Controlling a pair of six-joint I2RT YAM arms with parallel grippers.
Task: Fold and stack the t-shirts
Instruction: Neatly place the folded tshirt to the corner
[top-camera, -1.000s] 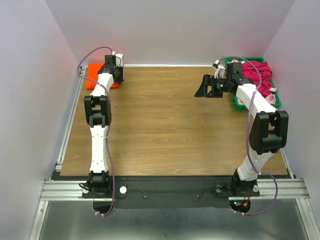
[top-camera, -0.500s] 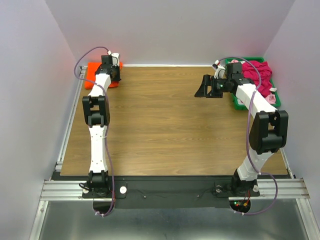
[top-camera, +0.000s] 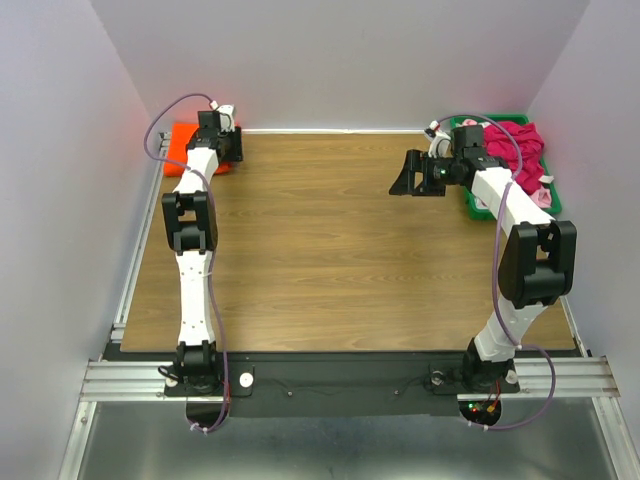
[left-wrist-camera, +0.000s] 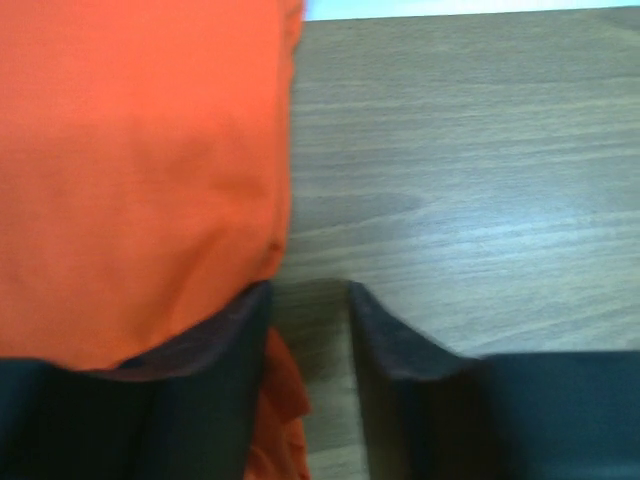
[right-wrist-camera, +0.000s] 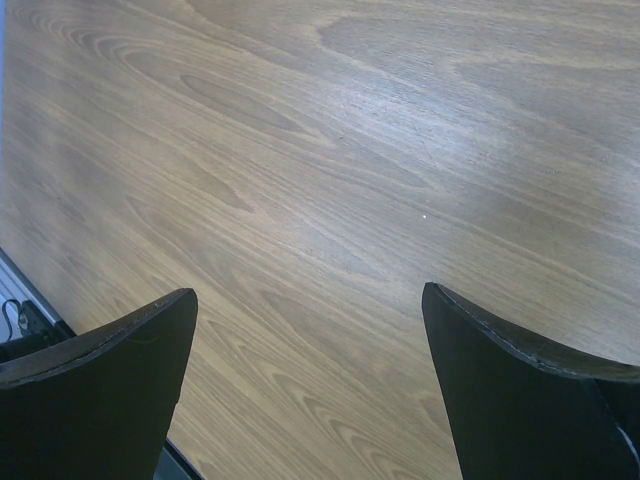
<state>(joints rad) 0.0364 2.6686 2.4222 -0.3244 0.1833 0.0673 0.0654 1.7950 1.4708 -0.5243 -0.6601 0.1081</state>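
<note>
A folded bright orange t-shirt (top-camera: 177, 142) lies in the table's far left corner. My left gripper (top-camera: 213, 135) sits at its right edge. In the left wrist view the orange t-shirt (left-wrist-camera: 140, 170) lies under the left finger, and a little of it lies against that finger's inner side. The left gripper (left-wrist-camera: 308, 292) is open, with bare wood showing between the fingers. A magenta t-shirt (top-camera: 520, 150) is heaped in the green bin (top-camera: 478, 208), with a pale pink one (top-camera: 543, 197) beside it. My right gripper (top-camera: 405, 172) hovers left of the bin. It (right-wrist-camera: 310, 295) is open and empty over the wood.
The wooden table (top-camera: 330, 250) is walled on the left, back and right. The green bin stands at the far right edge. Metal rails run along the left side and the near edge by the arm bases.
My left gripper has slid toward the back left corner, carrying the orange t-shirt with it, and its jaws have spread apart. The right arm has not moved.
</note>
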